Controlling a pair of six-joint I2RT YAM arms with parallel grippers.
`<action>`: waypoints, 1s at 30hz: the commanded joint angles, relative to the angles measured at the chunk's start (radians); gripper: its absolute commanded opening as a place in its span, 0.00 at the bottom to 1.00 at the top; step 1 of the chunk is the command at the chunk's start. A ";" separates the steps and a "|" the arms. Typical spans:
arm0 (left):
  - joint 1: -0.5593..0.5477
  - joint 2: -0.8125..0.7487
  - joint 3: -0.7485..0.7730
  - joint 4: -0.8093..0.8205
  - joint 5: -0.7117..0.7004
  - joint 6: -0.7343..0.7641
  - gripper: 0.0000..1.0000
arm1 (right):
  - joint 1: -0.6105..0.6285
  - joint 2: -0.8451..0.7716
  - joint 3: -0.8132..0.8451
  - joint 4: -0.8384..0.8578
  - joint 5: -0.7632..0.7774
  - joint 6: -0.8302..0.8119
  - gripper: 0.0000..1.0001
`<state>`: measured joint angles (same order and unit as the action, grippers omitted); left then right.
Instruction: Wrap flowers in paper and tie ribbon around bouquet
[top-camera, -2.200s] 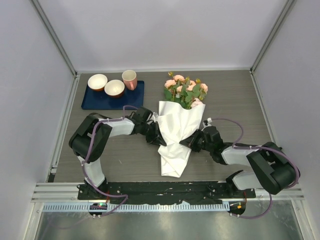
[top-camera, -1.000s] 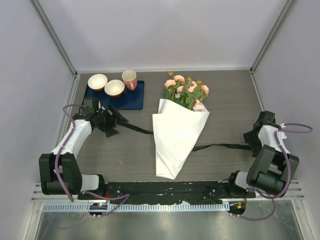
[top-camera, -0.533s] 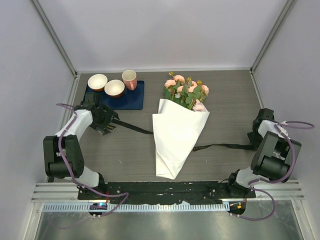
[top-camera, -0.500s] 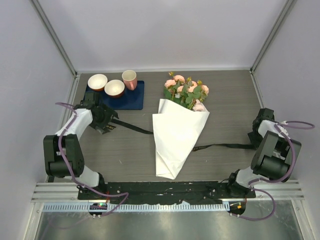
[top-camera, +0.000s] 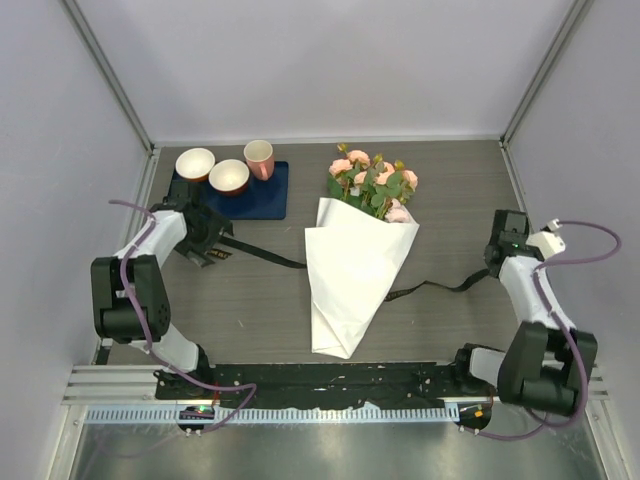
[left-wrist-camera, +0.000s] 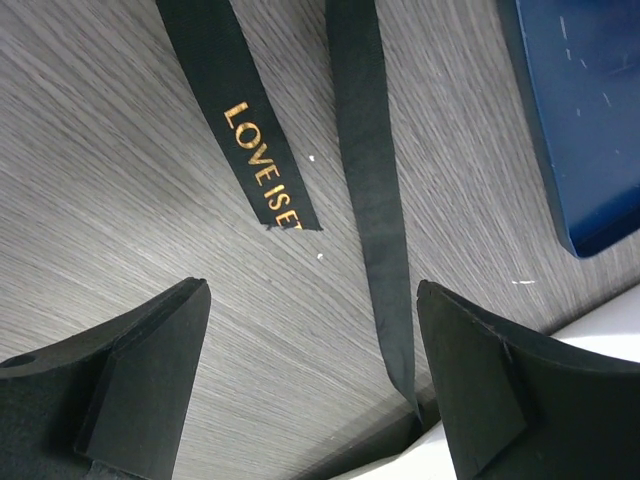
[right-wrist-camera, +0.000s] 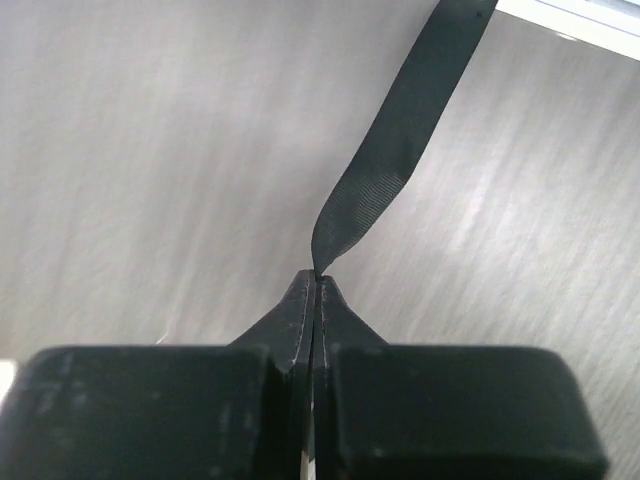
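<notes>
Top external: ribbon runs under bouquet; right end pinched, left end loose.
Left gripper is spread wide and empty, low over the ribbon's lettered cut end on the table beside the blue mat, arm folded far-left. Bouquet lies mid-table, flowers far, paper tapering near. Right gripper is clenched on the other end at its very tips, arm reaching up the right side. I'd judge the ribbon light, limp and slick: take it flat, well in from the end.
</notes>
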<state>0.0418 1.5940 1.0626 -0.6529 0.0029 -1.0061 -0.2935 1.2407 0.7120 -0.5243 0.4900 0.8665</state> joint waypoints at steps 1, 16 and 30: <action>0.007 0.006 0.053 -0.022 -0.069 0.018 0.88 | 0.184 -0.177 0.050 -0.058 0.156 0.002 0.00; 0.092 0.141 0.102 0.134 -0.071 0.049 0.67 | 0.447 -0.464 0.001 0.110 -0.178 -0.182 0.00; 0.092 0.280 0.129 0.288 -0.096 0.090 0.44 | 0.536 -0.471 0.041 0.210 -0.541 -0.271 0.00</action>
<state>0.1329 1.8328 1.1553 -0.4004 -0.0334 -0.9535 0.2260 0.7788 0.7136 -0.3935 0.1143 0.6582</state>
